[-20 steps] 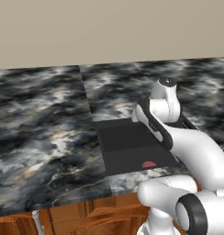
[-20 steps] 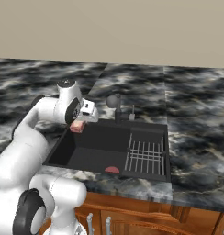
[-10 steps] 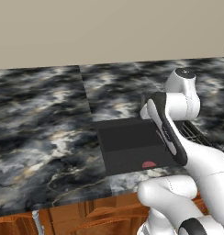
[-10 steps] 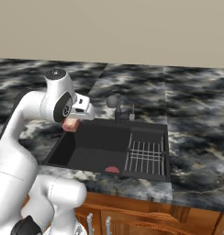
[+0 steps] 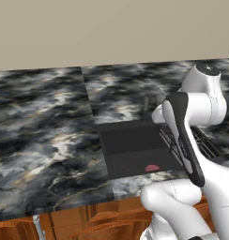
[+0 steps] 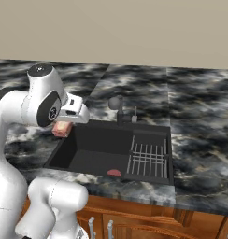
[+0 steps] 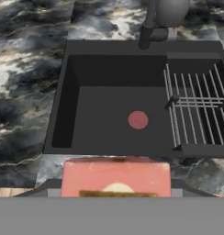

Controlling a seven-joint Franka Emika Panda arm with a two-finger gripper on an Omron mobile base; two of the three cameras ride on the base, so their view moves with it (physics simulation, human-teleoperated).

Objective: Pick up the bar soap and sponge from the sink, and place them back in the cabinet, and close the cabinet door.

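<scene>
My gripper (image 6: 63, 126) is shut on the bar soap (image 6: 62, 130), a salmon-pink rectangular block. It hangs over the front edge of the black sink (image 6: 95, 140), above counter height. In the hand view the bar soap (image 7: 116, 176) fills the bottom centre, with the sink (image 7: 104, 78) below and beyond it. In the left base view my own forearm covers the gripper, and the sink (image 5: 128, 143) shows to its left. The sponge is out of view; the cabinet and its doors show below the counter in the base views.
A flat red round piece (image 6: 114, 172) lies on the sink floor near its front wall. A grey wire rack (image 6: 148, 156) fills the sink's right side, and a dark faucet (image 6: 117, 106) stands behind the basin. Dark marbled counter (image 6: 200, 140) surrounds it; low wooden cabinet doors sit below.
The arm has swung upward, and the gripper has carried the bar soap back toward me from over the basin to above the sink's front edge.
</scene>
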